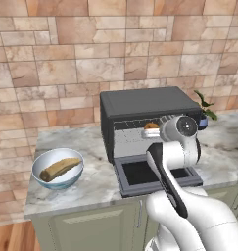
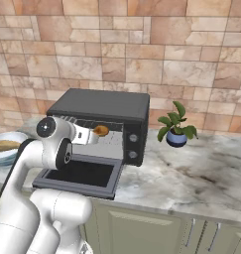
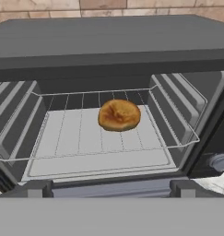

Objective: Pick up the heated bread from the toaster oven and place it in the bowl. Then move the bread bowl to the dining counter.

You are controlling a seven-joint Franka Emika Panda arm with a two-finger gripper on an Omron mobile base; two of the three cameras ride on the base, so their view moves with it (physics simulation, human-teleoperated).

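The toaster oven (image 1: pixel 145 100) (image 2: pixel 99 105) (image 3: pixel 109 41) stands on the counter with its door (image 1: pixel 154 174) (image 2: pixel 80 173) dropped flat. Inside, on the wire rack (image 3: pixel 67 133), lies the heated bread (image 3: pixel 119 115) (image 1: pixel 151 126) (image 2: pixel 100 130), a small golden bun. My gripper (image 3: pixel 111 188) (image 2: pixel 90 135) hovers over the open door at the oven's mouth, pointing at the bun; it is open, short of the bun and holds nothing. The pale blue bowl (image 1: pixel 57 184) (image 2: pixel 0 156) sits left of the oven. The dining counter is out of view.
A long tan loaf (image 1: pixel 59 168) (image 2: pixel 5 145) lies in the bowl. A small potted plant (image 2: pixel 176 128) (image 1: pixel 204 110) stands right of the oven. The oven's knobs (image 2: pixel 132 146) are on its right front. A brick wall runs behind the marbled counter (image 2: pixel 201 173).
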